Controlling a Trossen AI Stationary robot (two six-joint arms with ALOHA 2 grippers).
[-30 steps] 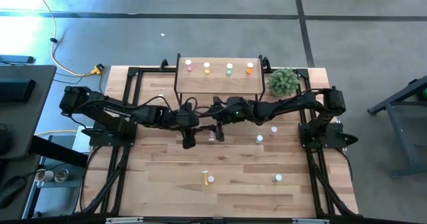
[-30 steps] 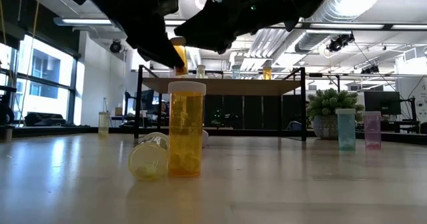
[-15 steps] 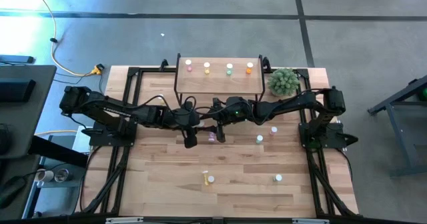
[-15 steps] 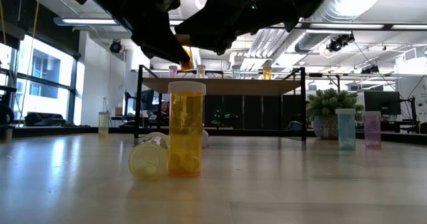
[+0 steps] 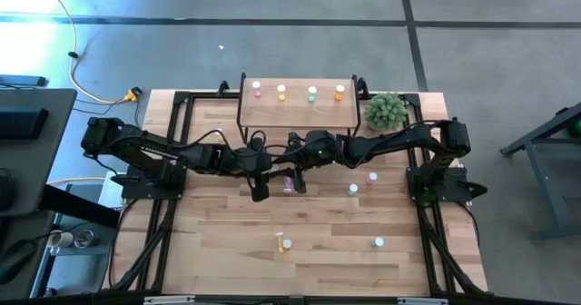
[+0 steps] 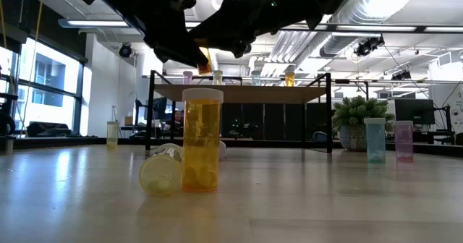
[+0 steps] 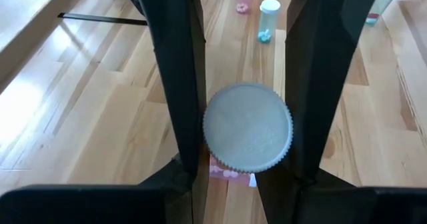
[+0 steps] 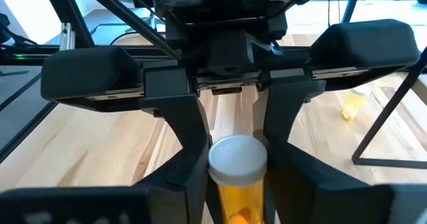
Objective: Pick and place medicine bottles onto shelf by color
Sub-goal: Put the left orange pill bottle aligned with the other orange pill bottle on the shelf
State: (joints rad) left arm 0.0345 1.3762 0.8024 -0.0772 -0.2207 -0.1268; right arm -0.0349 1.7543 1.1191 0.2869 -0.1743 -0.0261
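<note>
2 grippers meet mid-tabletop: the left gripper and the right gripper both have fingers clamped on 1 orange bottle, apparently a handover toward the shelf.

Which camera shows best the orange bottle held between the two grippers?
The right wrist view: the orange bottle fills the middle, white cap and orange body plain. The left wrist view shows only its cap, the low view a sliver, and the high view hides it.

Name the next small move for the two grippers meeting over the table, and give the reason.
Probably the left gripper should let go: both it and the right gripper pinch the same orange bottle in mid-air, a handover.
</note>
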